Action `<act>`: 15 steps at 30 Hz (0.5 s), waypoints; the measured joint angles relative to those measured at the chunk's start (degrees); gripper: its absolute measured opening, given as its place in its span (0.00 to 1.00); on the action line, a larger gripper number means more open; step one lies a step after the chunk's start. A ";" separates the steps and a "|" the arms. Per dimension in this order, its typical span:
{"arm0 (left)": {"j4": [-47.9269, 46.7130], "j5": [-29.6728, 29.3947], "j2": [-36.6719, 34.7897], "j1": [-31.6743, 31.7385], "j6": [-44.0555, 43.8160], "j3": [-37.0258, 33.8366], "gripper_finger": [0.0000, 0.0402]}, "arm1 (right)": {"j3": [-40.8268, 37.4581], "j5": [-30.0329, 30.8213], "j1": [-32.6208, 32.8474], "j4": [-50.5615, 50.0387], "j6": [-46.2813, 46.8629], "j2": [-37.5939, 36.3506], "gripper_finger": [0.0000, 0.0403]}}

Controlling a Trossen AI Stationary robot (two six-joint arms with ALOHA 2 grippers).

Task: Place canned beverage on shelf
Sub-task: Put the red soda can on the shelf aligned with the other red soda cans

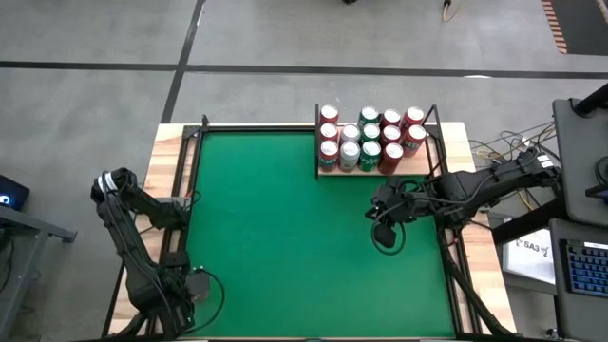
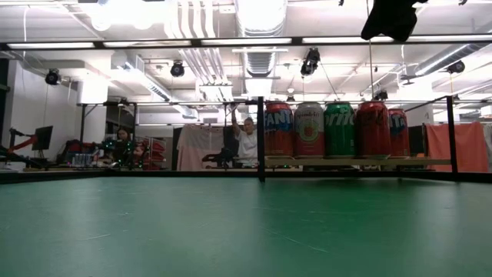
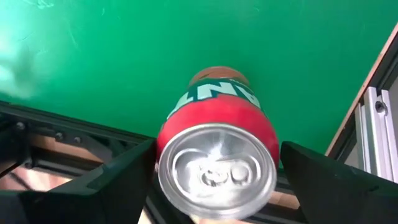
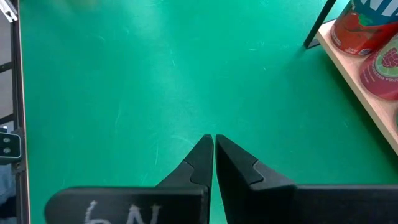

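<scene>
A red can with teal lettering [image 3: 216, 134] shows in the left wrist view, its silver top [image 3: 216, 171] facing the camera, between the wide-open fingers of my left gripper [image 3: 217, 180]. That gripper is at the table's near left corner [image 1: 195, 283]. The shelf [image 1: 328, 172], a pale wood board with black rods, stands at the far right and bears several upright red, green and silver cans [image 1: 370, 138]. My right gripper [image 4: 214, 146] is shut and empty, raised over the green felt just near of the shelf [image 1: 385, 230]. My left gripper has one finger [image 3: 118, 180] on each side of the red can's body, and the can's length runs along the fingers. I cannot tell whether either finger touches the can. What the can rests on is hidden.
Black frame bars [image 3: 74, 134] and a wood strip edge the felt by my left gripper. The shelf's black corner post [image 4: 320, 25] stands well away from my right gripper. The green felt [image 1: 285, 218] stretches between the two arms. People show in the room behind [image 2: 247, 138].
</scene>
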 joint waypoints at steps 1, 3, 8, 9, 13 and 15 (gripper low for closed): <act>0.78 0.00 0.00 0.02 0.01 -0.56 0.81 | 0.00 0.00 0.00 0.02 0.00 0.00 0.02; 1.92 0.00 0.00 0.06 -0.01 -1.57 0.81 | 0.00 0.01 0.00 0.00 0.00 0.00 0.02; 2.00 0.49 -0.02 0.22 -0.03 -1.64 0.74 | 0.00 0.00 0.00 0.01 0.00 0.00 0.02; 2.01 0.71 0.00 0.23 -0.04 -1.41 0.71 | 0.00 0.00 0.00 0.02 0.00 0.00 0.02; 1.13 0.97 0.00 0.42 -0.02 0.27 0.69 | 0.00 0.02 0.00 0.02 -0.02 0.00 0.02; -0.65 0.64 0.00 1.02 0.55 1.83 0.69 | 0.00 0.02 0.02 0.01 -0.10 0.00 0.02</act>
